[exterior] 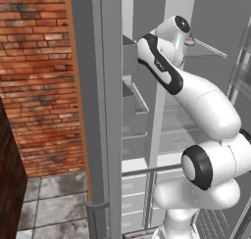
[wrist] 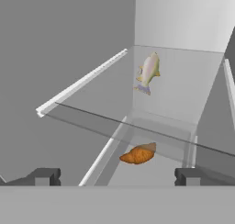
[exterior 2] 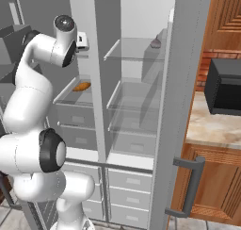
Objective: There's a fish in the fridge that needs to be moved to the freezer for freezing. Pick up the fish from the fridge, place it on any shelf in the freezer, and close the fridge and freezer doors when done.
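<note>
The fish [wrist: 148, 71], pale with pinkish sides, lies on the upper see-through shelf [wrist: 92, 87] of the freezer [exterior 2: 70, 109], the narrower left half of the grey unit. It rests near the back left corner. My gripper [wrist: 117, 176] hangs in front of that shelf, well short of the fish, open with nothing between its fingertips [wrist: 45, 176]. In the right base view the gripper [exterior 2: 84, 40] is at upper-shelf height, by the divider. The fridge [exterior 2: 136, 111], the wider right half, has clear glass shelves. The fridge door [exterior 2: 181, 106] and the freezer door [exterior: 105, 110] both stand open.
An orange lump [wrist: 137, 154] sits on the freezer shelf below the fish, and the right base view has this lump [exterior 2: 81, 86] too. A small pinkish-grey item [exterior 2: 155, 43] rests at the back right of the fridge's top shelf. A black microwave [exterior 2: 226, 87] stands on the counter to the right.
</note>
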